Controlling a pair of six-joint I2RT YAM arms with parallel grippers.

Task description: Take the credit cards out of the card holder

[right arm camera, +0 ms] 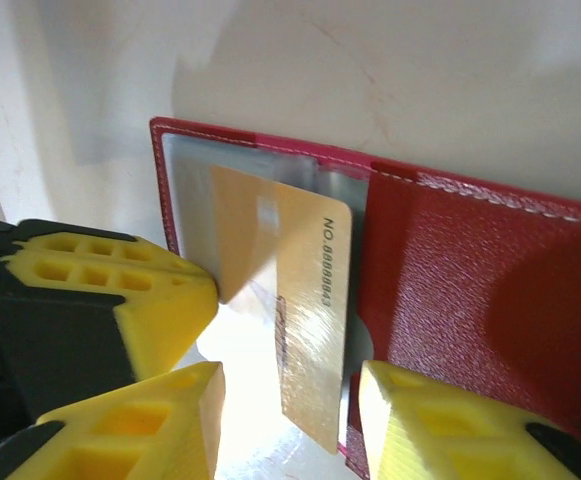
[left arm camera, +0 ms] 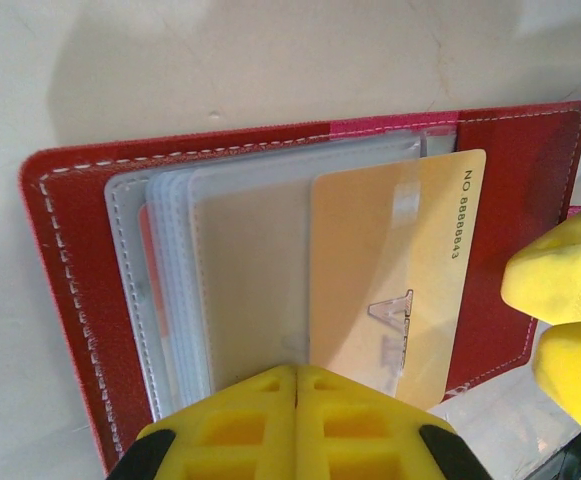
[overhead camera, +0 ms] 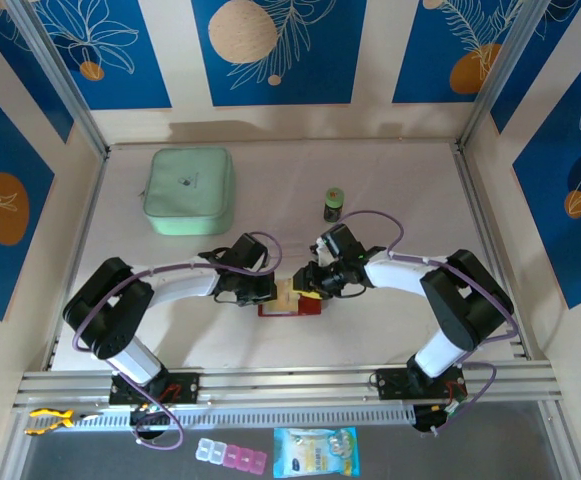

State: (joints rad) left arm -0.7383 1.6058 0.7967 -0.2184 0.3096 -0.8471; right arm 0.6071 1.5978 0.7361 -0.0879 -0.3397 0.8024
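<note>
Top view: the left claw (overhead camera: pixel 267 290) and right claw (overhead camera: pixel 312 283) meet over the open card holder (overhead camera: pixel 300 308), which lies on the desk (overhead camera: pixel 370 335) between them.

Left wrist view: the left claw is clenched on nothing, its tips pressing the clear sleeves (left arm camera: pixel 170 290). Just beyond it, a tan card (left arm camera: pixel 390 270) sticks partway out.

Right wrist view: the right claw is spread, straddling that card (not gripping yet). No card looks fully out, so I judge that nearly all the work remains.
</note>
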